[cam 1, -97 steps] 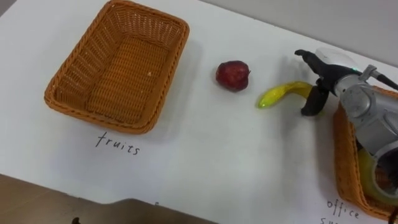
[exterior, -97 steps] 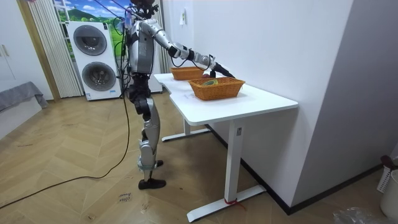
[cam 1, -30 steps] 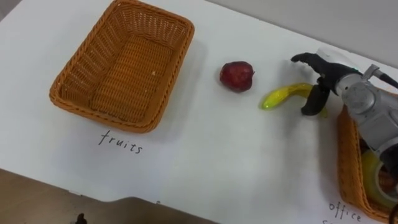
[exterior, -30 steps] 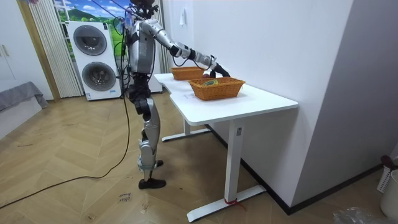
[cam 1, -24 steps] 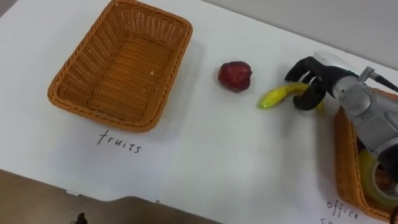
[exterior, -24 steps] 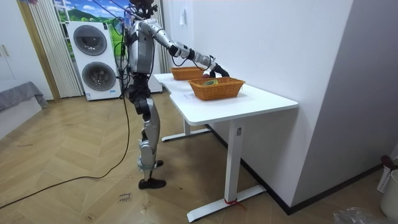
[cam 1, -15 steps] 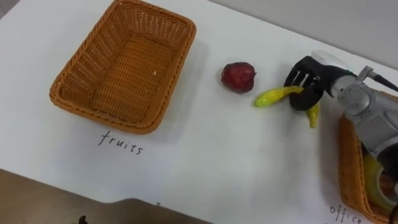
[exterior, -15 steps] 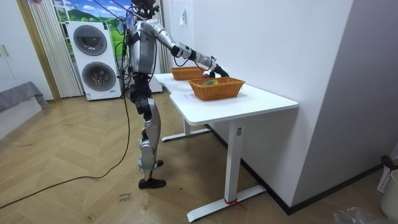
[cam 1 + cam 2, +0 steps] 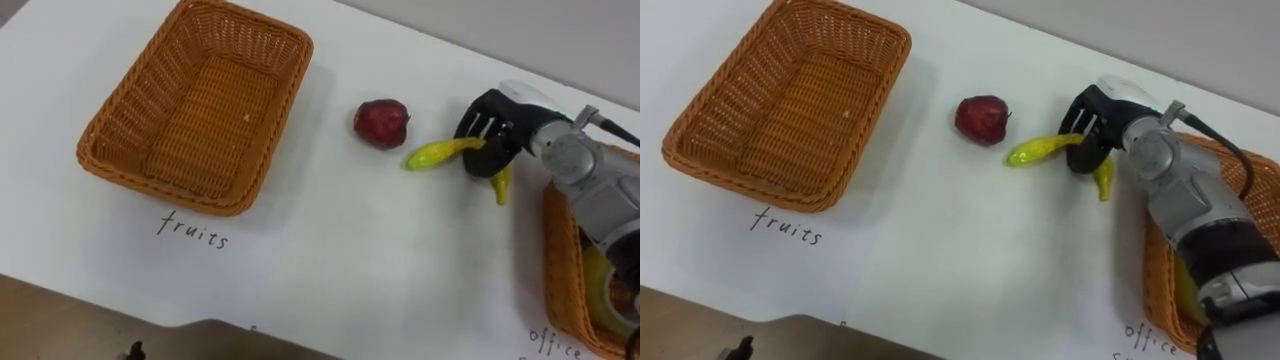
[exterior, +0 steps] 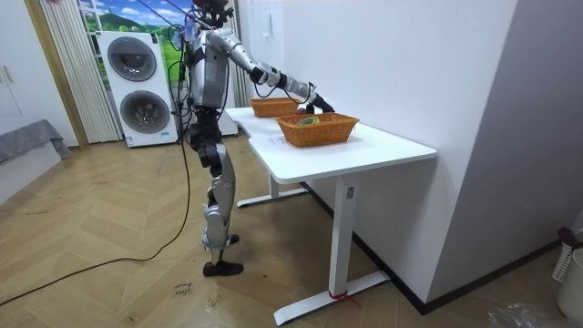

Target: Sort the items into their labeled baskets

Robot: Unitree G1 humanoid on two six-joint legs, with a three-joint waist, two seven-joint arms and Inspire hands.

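The right hand [image 9: 498, 124] has black fingers and a white back; forearm silver-grey, black cable at three o'clock.

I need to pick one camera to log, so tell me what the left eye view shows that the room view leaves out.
Left eye view: the right hand curled round the banana, the apple close by, the fruit basket empty. Room view: the robot standing by the table, two washing machines behind it. Both: the table, the fruit basket, the office basket and the right arm reaching across the table.
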